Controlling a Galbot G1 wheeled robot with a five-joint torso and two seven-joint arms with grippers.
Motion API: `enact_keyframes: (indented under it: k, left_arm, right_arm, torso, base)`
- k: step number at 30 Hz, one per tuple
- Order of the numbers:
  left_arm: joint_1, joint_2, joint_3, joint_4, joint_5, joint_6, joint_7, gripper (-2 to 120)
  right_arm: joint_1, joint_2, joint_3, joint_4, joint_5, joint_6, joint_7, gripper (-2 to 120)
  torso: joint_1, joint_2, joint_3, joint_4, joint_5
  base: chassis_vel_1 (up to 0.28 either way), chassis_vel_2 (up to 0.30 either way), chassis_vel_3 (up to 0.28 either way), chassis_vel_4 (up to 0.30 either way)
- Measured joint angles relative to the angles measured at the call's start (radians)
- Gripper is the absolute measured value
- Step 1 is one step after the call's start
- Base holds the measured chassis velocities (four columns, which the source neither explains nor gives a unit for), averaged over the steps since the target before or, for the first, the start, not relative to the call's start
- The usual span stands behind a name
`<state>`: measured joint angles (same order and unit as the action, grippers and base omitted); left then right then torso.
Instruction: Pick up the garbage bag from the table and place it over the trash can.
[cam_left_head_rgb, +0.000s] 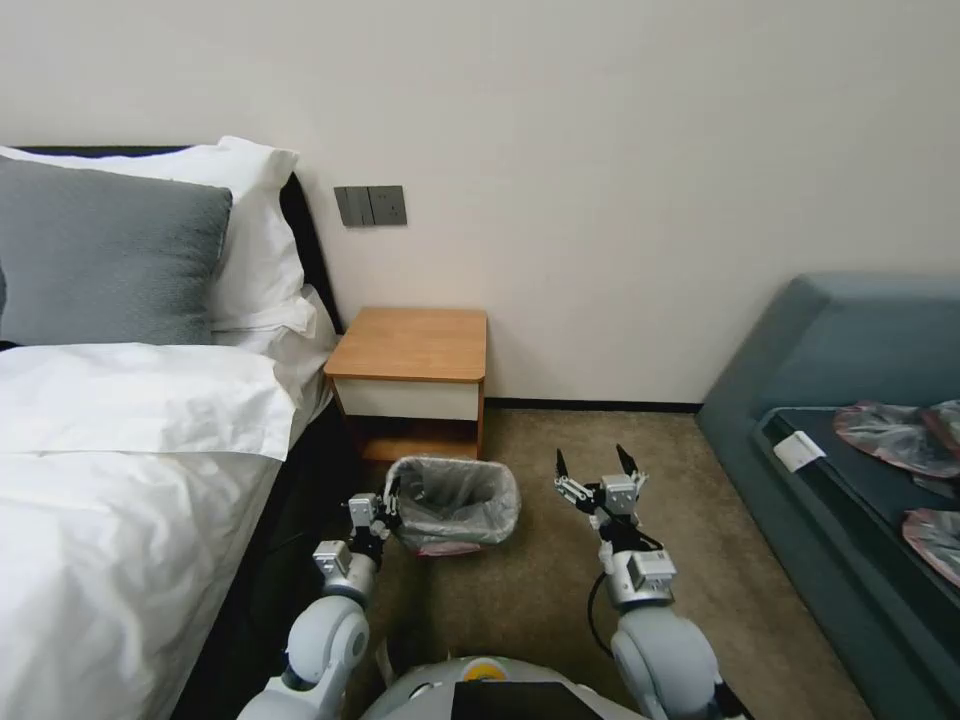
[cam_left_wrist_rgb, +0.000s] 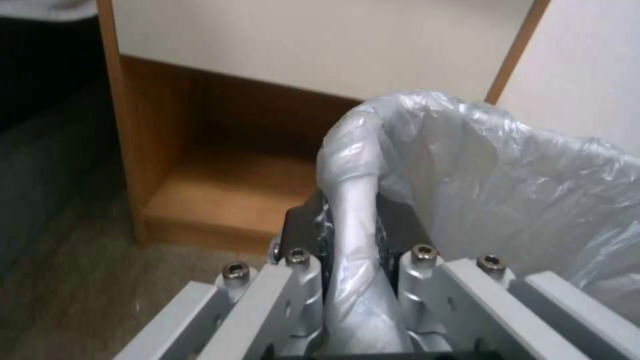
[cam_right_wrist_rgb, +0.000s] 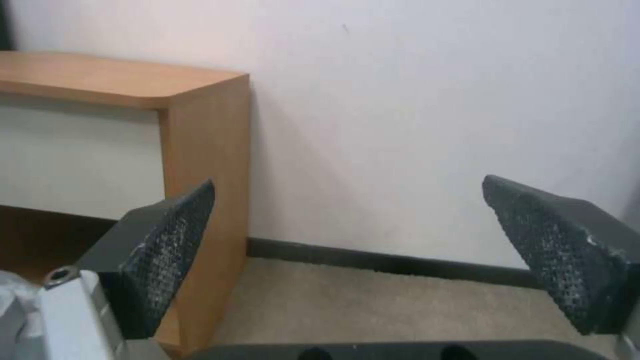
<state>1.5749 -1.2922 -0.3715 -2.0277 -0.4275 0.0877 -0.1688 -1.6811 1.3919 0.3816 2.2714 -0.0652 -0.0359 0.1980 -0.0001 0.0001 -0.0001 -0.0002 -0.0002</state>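
Thin silvery-grey plastic garbage bag (cam_left_head_rgb: 455, 500) lines small beige trash can (cam_left_head_rgb: 450, 547) on carpet. Left claw (cam_left_wrist_rgb: 353, 225) pinches bag over near-left rim; right claw (cam_left_head_rgb: 597, 467), wide open and empty, hovers beside right rim.

Beige carpet floor (cam_left_head_rgb: 520, 600) being occupied by trash can (cam_left_head_rgb: 455, 545), wooden table (cam_left_head_rgb: 412, 345) being seated behind it, tabletop bare.
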Motion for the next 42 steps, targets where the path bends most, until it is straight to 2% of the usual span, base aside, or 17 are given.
enact_keyframes:
  k: [15, 20, 26, 28, 30, 31, 32, 33, 36, 38, 39, 42]
  left_arm:
    - [0.027, -0.037, 0.095, 0.027, 0.034, 0.002, -0.075, 9]
    - [0.023, -0.041, 0.112, 0.036, 0.038, 0.002, -0.116, 9]
    - [0.018, -0.041, 0.113, 0.047, 0.048, 0.009, -0.128, 9]
    - [0.016, -0.041, 0.113, 0.049, 0.049, 0.014, -0.128, 12]
    - [0.014, -0.041, 0.113, 0.052, 0.05, 0.022, -0.128, 23]
    - [0.013, -0.041, 0.113, 0.054, 0.051, 0.023, -0.127, 25]
    - [0.012, -0.041, 0.113, 0.057, 0.051, 0.023, -0.126, 31]
    - [0.012, -0.041, 0.113, 0.057, 0.051, 0.023, -0.126, 31]
    - [0.009, -0.044, 0.112, 0.061, 0.054, 0.023, -0.123, 45]
    - [0.009, -0.044, 0.112, 0.061, 0.054, 0.023, -0.123, 45]
    - [0.006, -0.045, 0.107, 0.061, 0.054, 0.023, -0.122, 55]
    - [0.004, -0.045, 0.102, 0.061, 0.057, 0.021, -0.117, 69]
  right_arm:
    - [0.002, -0.011, 0.003, 0.007, 0.005, 0.01, 0.017, 100]
    - [0.004, -0.016, 0.004, 0.008, 0.01, 0.007, 0.02, 100]
    - [0.006, -0.017, -0.004, 0.007, 0.012, 0.005, 0.022, 100]
    - [0.007, -0.016, -0.005, 0.006, 0.013, 0.004, 0.023, 100]
    - [0.007, -0.016, -0.005, 0.006, 0.015, 0.003, 0.027, 100]
    - [0.007, -0.016, -0.005, 0.006, 0.015, 0.002, 0.029, 100]
    - [0.007, -0.016, -0.005, 0.006, 0.016, 0.002, 0.031, 100]
    - [0.007, -0.016, -0.005, 0.006, 0.016, 0.002, 0.031, 100]
    - [0.004, -0.018, -0.003, 0.007, 0.019, 0.001, 0.036, 100]
    - [0.004, -0.018, -0.003, 0.007, 0.019, 0.001, 0.036, 100]
    - [0.002, -0.018, -0.003, 0.008, 0.021, 0.001, 0.038, 100]
    - [0.0, -0.018, -0.007, 0.009, 0.021, 0.001, 0.039, 100]
  torso:
    - [0.0, 0.0, 0.0, 0.0001, 0.0002]
    - [0.0, 0.0, 0.0, 0.0002, 0.0003]
    - [0.0, 0.0, 0.0, 0.0003, 0.0002]
    - [0.0, 0.0, 0.0, 0.0003, 0.0002]
    - [0.0, 0.0, 0.0, 0.0003, 0.0002]
    - [0.0, 0.0, 0.0, 0.0002, 0.0002]
    - [0.0, 0.0, 0.0, 0.0003, 0.0002]
    - [0.0, 0.0, 0.0, 0.0003, 0.0002]
    - [0.0, 0.0, 0.0, 0.0002, 0.0001]
    - [0.0, 0.0, 0.0, 0.0002, 0.0001]
    - [0.0, 0.0, 0.0, 0.0002, 0.0002]
    - [0.0, 0.0, 0.0, 0.0002, 0.0001]
  base:
    - [0.0, 0.0, 0.0, 0.0]
    - [0.0, 0.0, 0.0, 0.0]
    - [0.0, 0.0, 0.0, 0.0]
    - [0.0, 0.0, 0.0, 0.0]
    - [0.0, 0.0, 0.0, 0.0]
    - [0.0, 0.0, 0.0, 0.0]
    - [0.0, 0.0, 0.0, 0.0]
    - [0.0, 0.0, 0.0, 0.0]
    - [0.0, 0.0, 0.0, 0.0]
    - [0.0, 0.0, 0.0, 0.0]
    - [0.0, 0.0, 0.0, 0.0]
    - [0.0, 0.0, 0.0, 0.0]
